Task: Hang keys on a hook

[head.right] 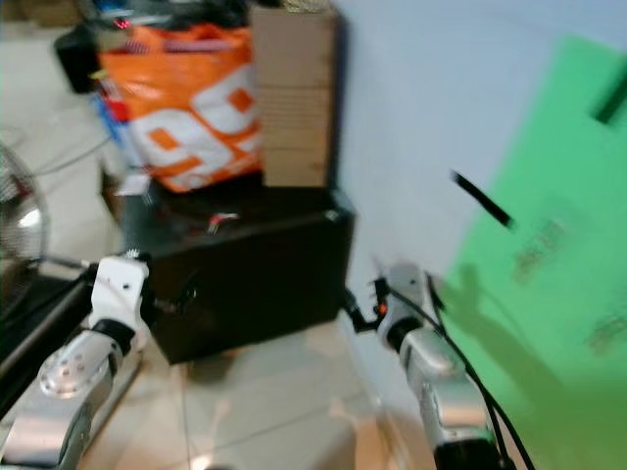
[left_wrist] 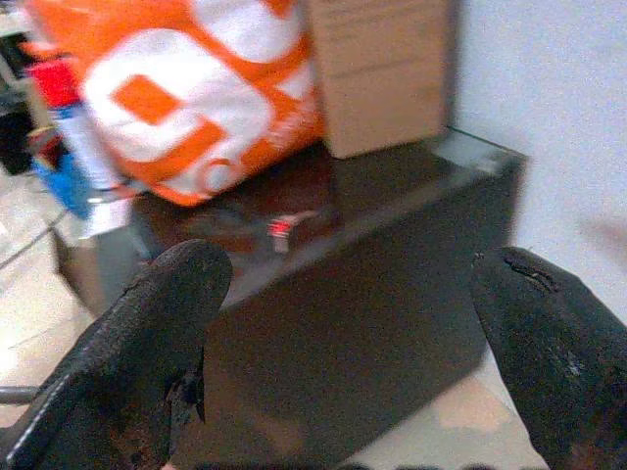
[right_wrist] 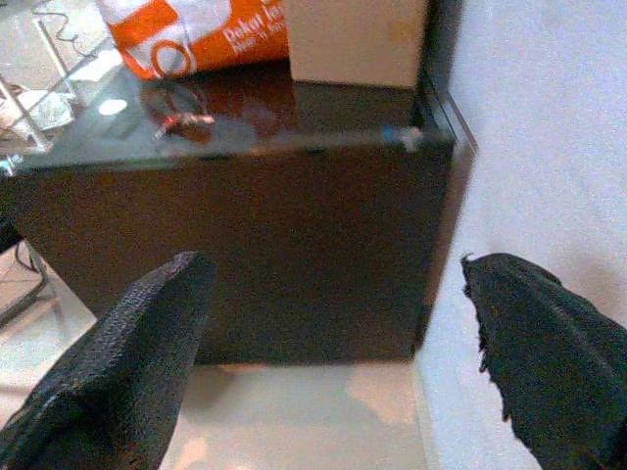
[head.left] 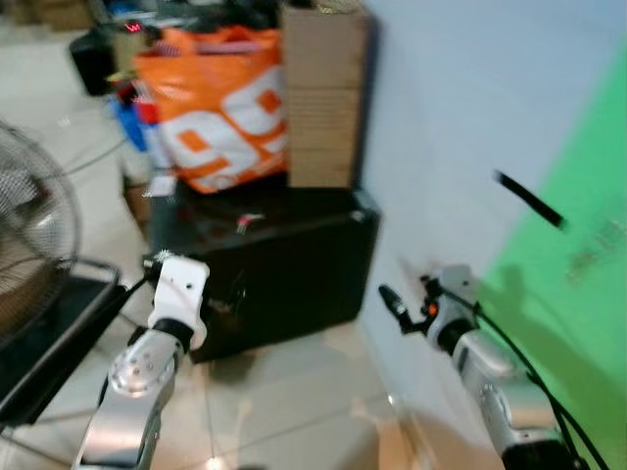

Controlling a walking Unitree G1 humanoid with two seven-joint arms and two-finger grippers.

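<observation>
The keys [left_wrist: 281,226] lie on the glossy top of the black cabinet [head.left: 294,264], a small red-and-metal thing in the middle of the left wrist view, and both my grippers stand wide apart and hold nothing: my left gripper [left_wrist: 353,362] points at the cabinet front below them, my right gripper [right_wrist: 333,362] at the cabinet beside the pale wall [head.left: 460,117]. I judge I am at the approach, so I should step closer, then lift my left gripper above the cabinet edge and bring its 2 fingers down on each side of the keys before closing, without touching the orange bag [head.left: 220,103] or the cardboard box [head.left: 323,93] behind. A dark bar [head.left: 529,199] on the wall at the right of the left eye view may be the hook, but the blur does not let me tell.
</observation>
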